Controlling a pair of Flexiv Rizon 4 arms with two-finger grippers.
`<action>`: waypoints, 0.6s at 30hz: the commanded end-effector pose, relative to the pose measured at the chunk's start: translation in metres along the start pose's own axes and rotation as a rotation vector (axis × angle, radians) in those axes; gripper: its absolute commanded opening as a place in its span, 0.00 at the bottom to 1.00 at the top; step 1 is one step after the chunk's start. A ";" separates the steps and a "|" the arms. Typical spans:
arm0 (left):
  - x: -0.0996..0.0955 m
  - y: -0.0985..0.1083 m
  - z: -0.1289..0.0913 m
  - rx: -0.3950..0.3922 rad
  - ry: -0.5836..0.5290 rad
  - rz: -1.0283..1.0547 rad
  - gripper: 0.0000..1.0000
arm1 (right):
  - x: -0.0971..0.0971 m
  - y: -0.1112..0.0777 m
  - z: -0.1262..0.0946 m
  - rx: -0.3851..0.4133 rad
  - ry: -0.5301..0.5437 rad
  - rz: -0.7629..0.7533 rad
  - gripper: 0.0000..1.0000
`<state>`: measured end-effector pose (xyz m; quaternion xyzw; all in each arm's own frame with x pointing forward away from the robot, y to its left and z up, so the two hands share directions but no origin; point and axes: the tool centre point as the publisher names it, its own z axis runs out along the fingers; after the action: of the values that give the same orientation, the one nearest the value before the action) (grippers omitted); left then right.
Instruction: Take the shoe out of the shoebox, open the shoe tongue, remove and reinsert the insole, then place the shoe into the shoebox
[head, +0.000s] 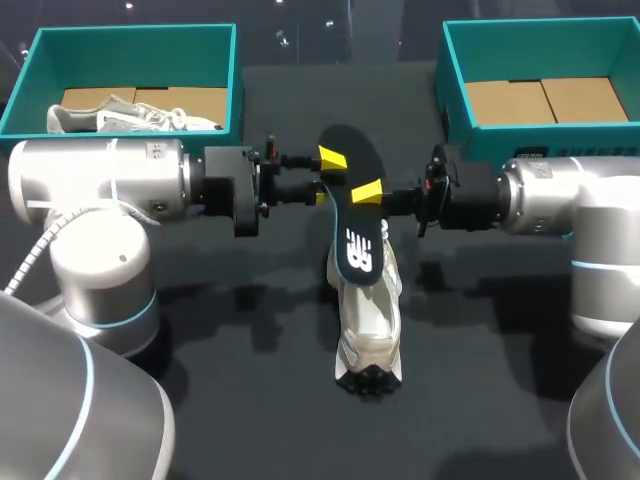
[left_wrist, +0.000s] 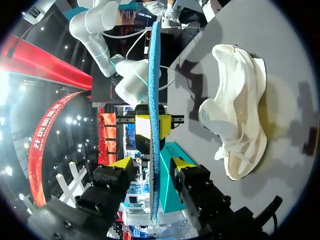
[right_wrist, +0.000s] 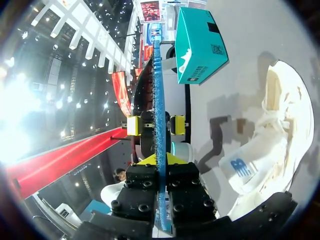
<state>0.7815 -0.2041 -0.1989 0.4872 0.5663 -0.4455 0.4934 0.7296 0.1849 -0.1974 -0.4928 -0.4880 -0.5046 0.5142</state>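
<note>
A dark insole with a blue underside is held up over the white shoe, which lies on the black table with its heel toward the near edge. My right gripper is shut on the insole's right edge; in the right wrist view the insole stands edge-on between my pads. My left gripper straddles the insole's left edge. In its wrist view the gripper is open, with a gap on each side of the insole. The shoe lies beyond it.
A teal shoebox at the back left holds a second white shoe. Another teal shoebox at the back right shows only its cardboard floor. Both arms meet over the table's middle.
</note>
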 end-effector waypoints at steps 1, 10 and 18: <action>0.001 -0.001 0.007 -0.012 -0.004 0.005 0.42 | -0.001 0.000 0.005 -0.005 -0.003 0.000 0.00; 0.005 0.000 0.012 -0.038 -0.004 0.013 0.35 | -0.001 -0.002 0.008 -0.008 0.015 -0.004 0.00; 0.007 -0.002 0.014 -0.045 -0.009 0.014 0.33 | -0.001 -0.001 0.010 -0.012 0.018 -0.003 0.00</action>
<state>0.7817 -0.2146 -0.2056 0.4787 0.5709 -0.4328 0.5075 0.7293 0.1924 -0.1976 -0.4895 -0.4810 -0.5125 0.5161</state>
